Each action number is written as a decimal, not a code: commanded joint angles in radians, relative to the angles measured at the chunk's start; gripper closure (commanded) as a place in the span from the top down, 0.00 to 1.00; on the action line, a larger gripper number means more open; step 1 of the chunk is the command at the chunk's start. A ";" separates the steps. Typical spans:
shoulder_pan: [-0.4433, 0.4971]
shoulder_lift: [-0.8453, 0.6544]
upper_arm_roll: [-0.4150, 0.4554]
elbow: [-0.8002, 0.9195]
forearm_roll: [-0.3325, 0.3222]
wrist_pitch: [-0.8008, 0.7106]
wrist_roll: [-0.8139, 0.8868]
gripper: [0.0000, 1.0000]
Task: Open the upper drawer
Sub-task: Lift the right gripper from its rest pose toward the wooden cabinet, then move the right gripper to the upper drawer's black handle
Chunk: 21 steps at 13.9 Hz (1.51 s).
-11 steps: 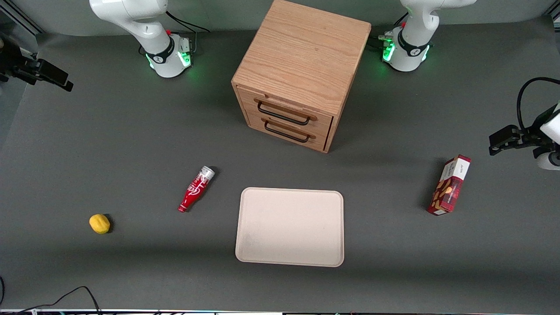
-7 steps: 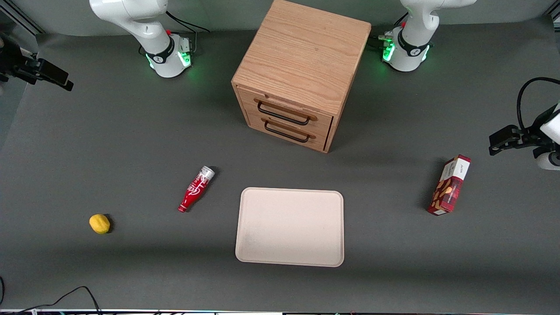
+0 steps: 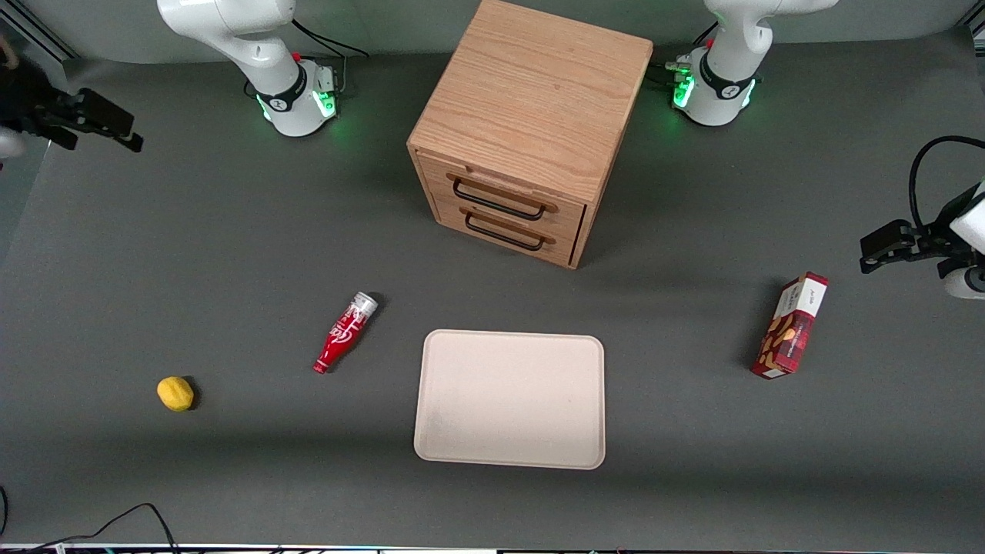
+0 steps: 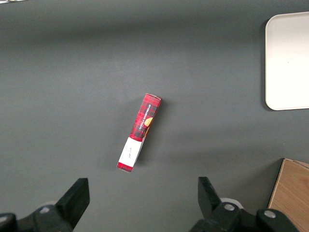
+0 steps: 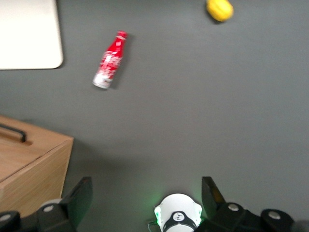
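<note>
The wooden cabinet [image 3: 531,100] stands at the back middle of the table. Its upper drawer [image 3: 504,188] is shut, with a black wire handle [image 3: 496,201]; the matching lower drawer [image 3: 504,231] below it is also shut. My right gripper [image 3: 131,131] hangs open and empty high over the working arm's end of the table, well apart from the cabinet. In the right wrist view the gripper [image 5: 146,188] has its fingers [image 5: 79,195] spread wide over bare table, with a corner of the cabinet [image 5: 29,159] beside it. The end of a black handle [image 5: 12,131] shows there.
A red bottle [image 3: 344,332] lies nearer the front camera than the cabinet, a yellow lemon [image 3: 175,393] toward the working arm's end. A beige tray [image 3: 509,398] lies in front of the cabinet. A red snack box [image 3: 790,325] stands toward the parked arm's end.
My right gripper has shifted a little sideways toward the cabinet. The drawers and the loose objects have not moved.
</note>
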 commanded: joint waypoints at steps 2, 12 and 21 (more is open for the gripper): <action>0.007 0.134 0.064 0.148 0.093 -0.018 -0.111 1.00; 0.009 0.418 0.412 0.247 0.196 0.097 -0.368 1.00; 0.036 0.649 0.615 0.232 0.178 0.347 -0.353 1.00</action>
